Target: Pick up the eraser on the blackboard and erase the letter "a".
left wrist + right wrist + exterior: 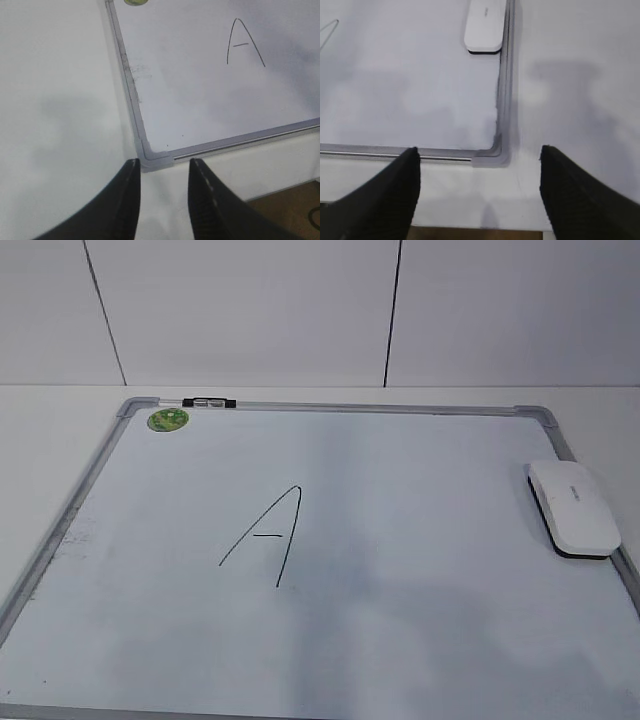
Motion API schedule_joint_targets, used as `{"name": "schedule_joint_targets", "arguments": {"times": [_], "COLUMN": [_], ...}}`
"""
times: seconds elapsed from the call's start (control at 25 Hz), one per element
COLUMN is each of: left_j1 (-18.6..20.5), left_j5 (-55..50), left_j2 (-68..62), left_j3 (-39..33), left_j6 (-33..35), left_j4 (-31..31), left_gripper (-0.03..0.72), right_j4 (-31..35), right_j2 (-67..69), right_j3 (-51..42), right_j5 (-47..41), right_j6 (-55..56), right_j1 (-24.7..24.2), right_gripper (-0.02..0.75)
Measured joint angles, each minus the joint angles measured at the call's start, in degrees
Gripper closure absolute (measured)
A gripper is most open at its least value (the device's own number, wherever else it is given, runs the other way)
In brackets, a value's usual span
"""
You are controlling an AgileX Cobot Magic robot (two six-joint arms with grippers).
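Since the white rounded plastic eraser lies lengthwise straight ahead along the frame, the spread right gripper is nearer.

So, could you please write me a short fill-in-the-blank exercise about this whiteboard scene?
1. The eraser lies along the blackboard's ____ edge.
2. The only letter visible on the board is a capital ____.
3. The round magnet is coloured ____.
4. Both grippers, left and right, hold ____.

Missing words: right; A; green; nothing

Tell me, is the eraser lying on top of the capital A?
No, the eraser rests by the blackboard's right frame, well apart from the capital A.
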State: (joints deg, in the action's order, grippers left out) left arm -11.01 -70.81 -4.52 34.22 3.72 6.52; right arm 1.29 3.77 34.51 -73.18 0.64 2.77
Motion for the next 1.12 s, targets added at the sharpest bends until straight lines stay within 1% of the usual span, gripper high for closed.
{"name": "schedule_joint_targets", "arguments": {"times": [0.12, 0.24, 0.48, 0.64, 1.12], "left_j1": [0.0, 0.0, 0.0, -0.1, -0.1], "left_j5": [0.3, 1.6, 6.3, 7.2, 7.3], "left_j2": [0.1, 0.1, 0.1, 0.1, 0.1], "left_j3": [-2.2, -3.0, -5.1, -5.1, -5.1], "left_j6": [0.0, 0.0, 0.1, 0.1, 0.1], "left_j4": [0.0, -0.2, -1.7, -1.8, -1.8], "left_gripper": [0.443, 0.443, 0.443, 0.443, 0.443], "right_j4": [-1.3, -1.8, -3.6, -4.2, -4.4], "right_j2": [-0.5, -1.0, -1.0, -1.0, -1.0], "right_j3": [-2.7, -3.2, -4.4, -5.8, -5.8], "right_j5": [0.0, 0.1, 4.2, 6.6, 7.2], "right_j6": [0.0, 0.0, 0.0, 0.0, 0.0], "right_j1": [0.2, 0.2, 0.2, 0.2, 0.2], "right_gripper": [0.145, 0.145, 0.145, 0.145, 0.145]}}
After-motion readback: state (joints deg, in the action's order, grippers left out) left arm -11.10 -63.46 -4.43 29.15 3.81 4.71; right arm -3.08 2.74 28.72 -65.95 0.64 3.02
